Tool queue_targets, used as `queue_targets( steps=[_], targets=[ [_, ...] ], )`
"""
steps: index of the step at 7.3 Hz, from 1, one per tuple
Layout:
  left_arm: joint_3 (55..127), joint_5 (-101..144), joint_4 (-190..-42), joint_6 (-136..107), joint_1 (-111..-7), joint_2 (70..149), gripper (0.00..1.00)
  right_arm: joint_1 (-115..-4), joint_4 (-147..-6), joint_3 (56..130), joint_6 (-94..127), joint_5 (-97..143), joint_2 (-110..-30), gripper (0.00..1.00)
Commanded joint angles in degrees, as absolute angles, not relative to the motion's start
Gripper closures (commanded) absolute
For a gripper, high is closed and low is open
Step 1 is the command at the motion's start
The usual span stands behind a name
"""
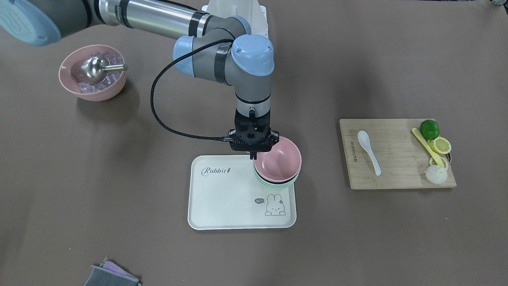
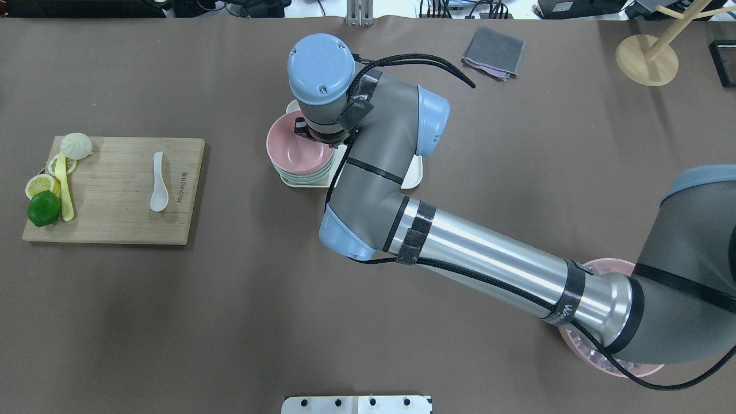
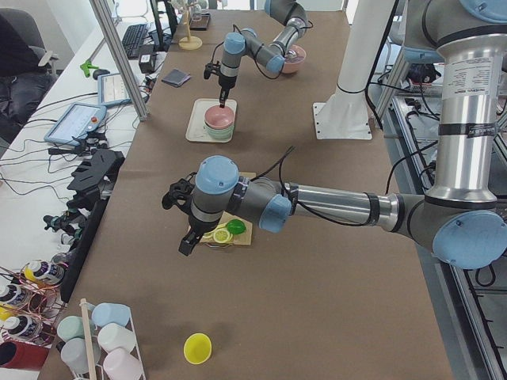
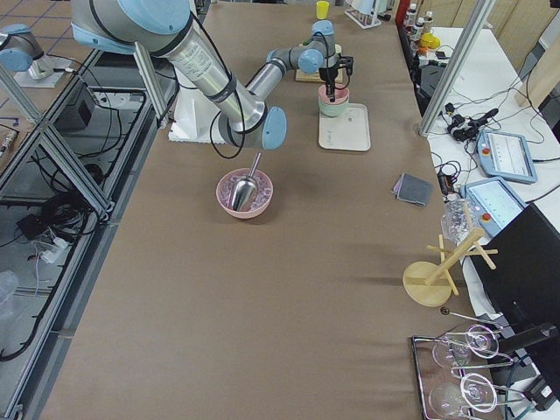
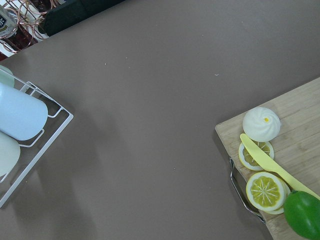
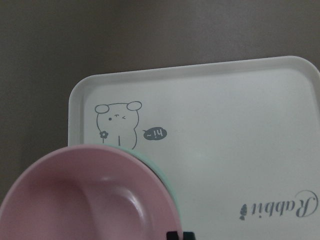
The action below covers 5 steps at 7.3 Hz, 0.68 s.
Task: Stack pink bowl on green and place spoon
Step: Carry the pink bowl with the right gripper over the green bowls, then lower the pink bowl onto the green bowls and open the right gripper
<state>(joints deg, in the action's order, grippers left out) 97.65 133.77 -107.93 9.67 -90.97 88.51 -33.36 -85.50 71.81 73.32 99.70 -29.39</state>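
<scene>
The pink bowl is held just above the green bowl at the corner of the white rabbit tray. My right gripper points straight down at the pink bowl's rim and looks shut on it. The right wrist view shows the pink bowl with the green rim under it. The white spoon lies on the wooden cutting board. My left gripper hovers near the board's end, seen only in the left side view; I cannot tell if it is open or shut.
A second pink bowl holds ice and a metal scoop. A lime, lemon slices, a yellow knife and a bun lie on the board. A grey cloth lies at the table edge.
</scene>
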Motion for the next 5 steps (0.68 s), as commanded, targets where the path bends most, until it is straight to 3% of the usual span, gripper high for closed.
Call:
queue_targets(
  steps=[1,5],
  targets=[
    [97.6,133.8,-108.0,9.7,-91.0,88.5,0.02,-33.3,-84.0,70.9,73.4,99.7,-29.4,1.0],
    [97.6,133.8,-107.9,9.7,-91.0,88.5,0.02,-33.2,-82.0,69.5,73.3,99.8,-29.4,1.0]
  ],
)
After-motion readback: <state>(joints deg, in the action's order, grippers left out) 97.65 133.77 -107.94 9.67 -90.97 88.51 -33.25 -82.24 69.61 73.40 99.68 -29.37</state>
